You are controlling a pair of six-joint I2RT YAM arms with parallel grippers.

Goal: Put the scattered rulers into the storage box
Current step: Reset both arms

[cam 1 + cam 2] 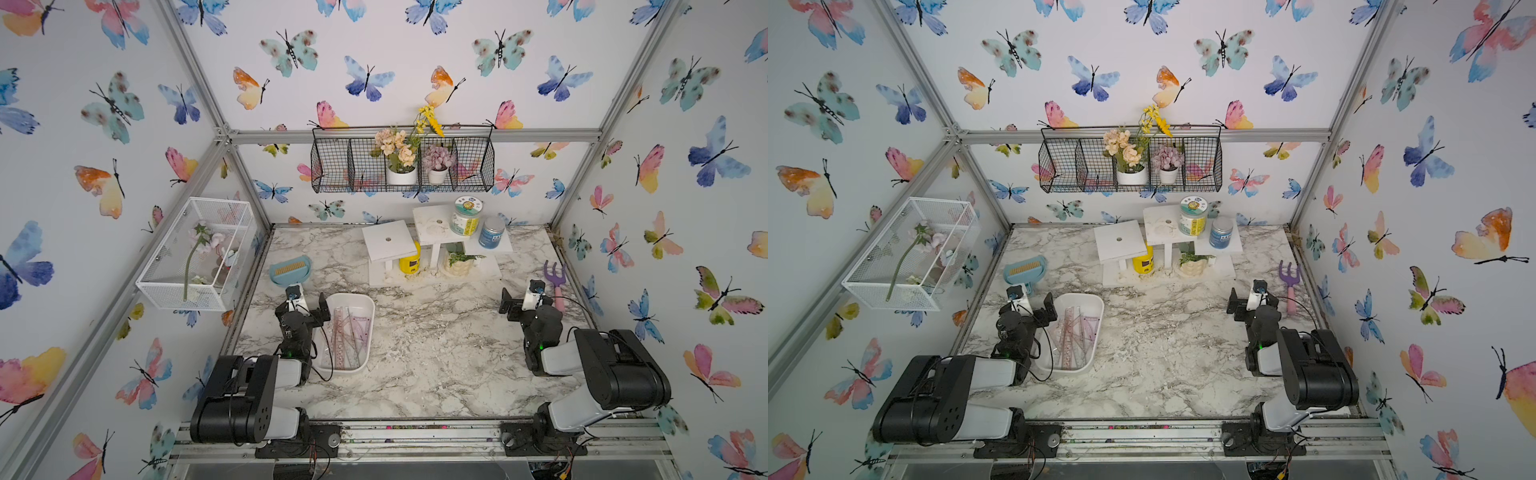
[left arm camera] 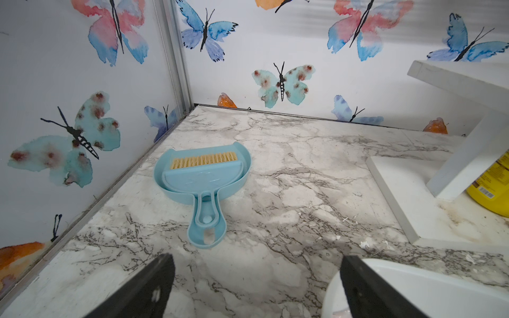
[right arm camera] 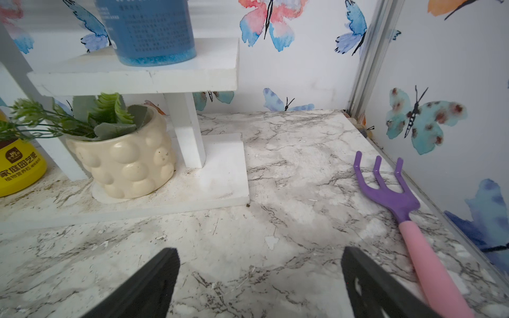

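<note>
Both top views look down from high over the front edge and share the whole table (image 1: 436,353). The left wrist view looks low and near at the dustpan (image 2: 202,176), with the box (image 2: 427,283) rim at lower right of the frame. The right wrist view faces the fork (image 3: 391,198) and shelf (image 3: 132,74).

Pink rulers (image 1: 1073,332) lie piled inside the white storage box (image 1: 1077,300); the left gripper (image 1: 1034,305) beside it and the right gripper (image 1: 1252,298) gape, empty.
</note>
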